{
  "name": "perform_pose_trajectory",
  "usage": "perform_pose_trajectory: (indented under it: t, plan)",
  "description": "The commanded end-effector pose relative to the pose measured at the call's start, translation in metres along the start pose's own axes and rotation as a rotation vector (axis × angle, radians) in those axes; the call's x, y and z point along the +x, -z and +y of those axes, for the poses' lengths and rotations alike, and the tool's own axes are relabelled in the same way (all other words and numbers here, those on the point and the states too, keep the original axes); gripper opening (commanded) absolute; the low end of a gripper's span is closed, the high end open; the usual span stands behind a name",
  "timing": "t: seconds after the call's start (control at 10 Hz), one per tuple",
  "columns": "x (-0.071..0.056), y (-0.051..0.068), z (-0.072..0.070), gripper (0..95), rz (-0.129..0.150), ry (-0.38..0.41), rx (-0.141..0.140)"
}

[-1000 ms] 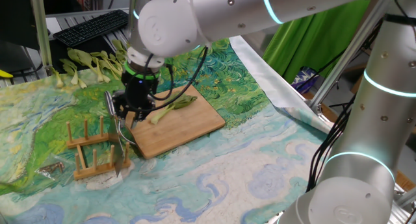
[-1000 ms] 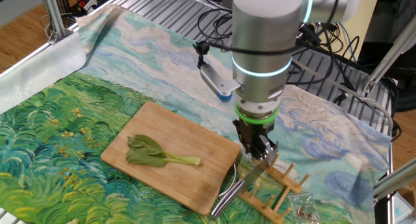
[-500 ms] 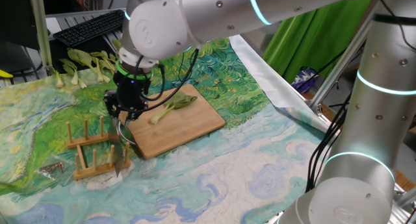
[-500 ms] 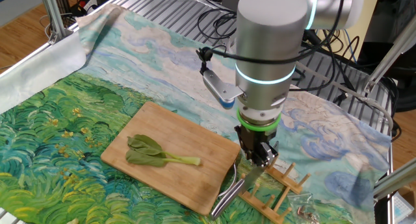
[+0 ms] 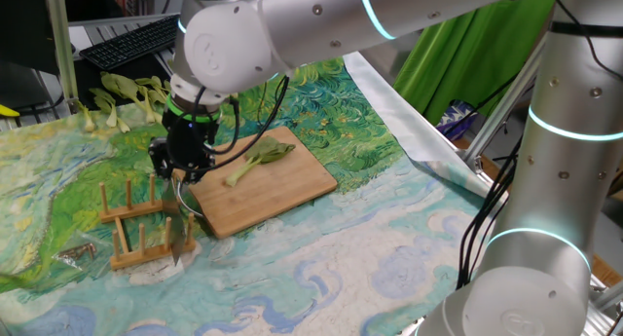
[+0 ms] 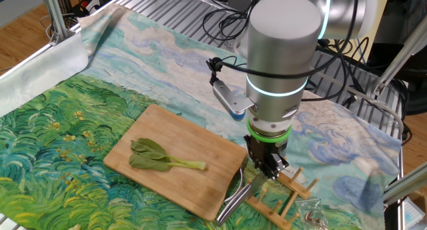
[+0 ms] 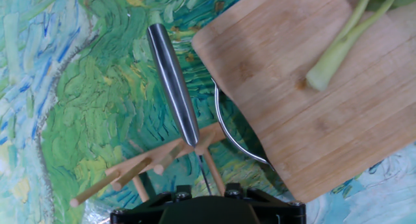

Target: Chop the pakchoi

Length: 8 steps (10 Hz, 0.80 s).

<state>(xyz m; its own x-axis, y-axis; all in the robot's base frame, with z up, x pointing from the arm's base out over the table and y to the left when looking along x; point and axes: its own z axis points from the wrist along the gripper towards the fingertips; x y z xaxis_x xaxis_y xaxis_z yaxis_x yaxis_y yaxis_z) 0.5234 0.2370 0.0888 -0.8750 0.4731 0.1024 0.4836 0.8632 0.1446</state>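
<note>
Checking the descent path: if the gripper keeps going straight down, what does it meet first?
Most likely the knife propped on the wooden rack below the gripper, though the depth between them is unclear.

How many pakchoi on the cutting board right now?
1. One whole pakchoi lies on the cutting board, uncut. More pakchoi lie off the board near the keyboard.

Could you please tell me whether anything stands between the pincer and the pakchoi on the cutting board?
Nothing visible does. The pincer hangs beside the board's corner, above the knife and wooden rack. The pakchoi lies alone on the cutting board, with only bare wood between.
</note>
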Motion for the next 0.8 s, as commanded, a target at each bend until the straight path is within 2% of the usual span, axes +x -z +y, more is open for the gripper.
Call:
perform_pose_trajectory:
  t: [0.1, 0.4, 0.8]
  plan:
    - [0.0, -0.001, 0.0, 38.0, 0.004, 0.002, 0.001]
    - [0.003, -0.008, -0.003, 38.0, 0.01, 0.003, -0.006]
    - [0.005, -0.02, -0.006, 38.0, -0.016, -0.005, -0.021]
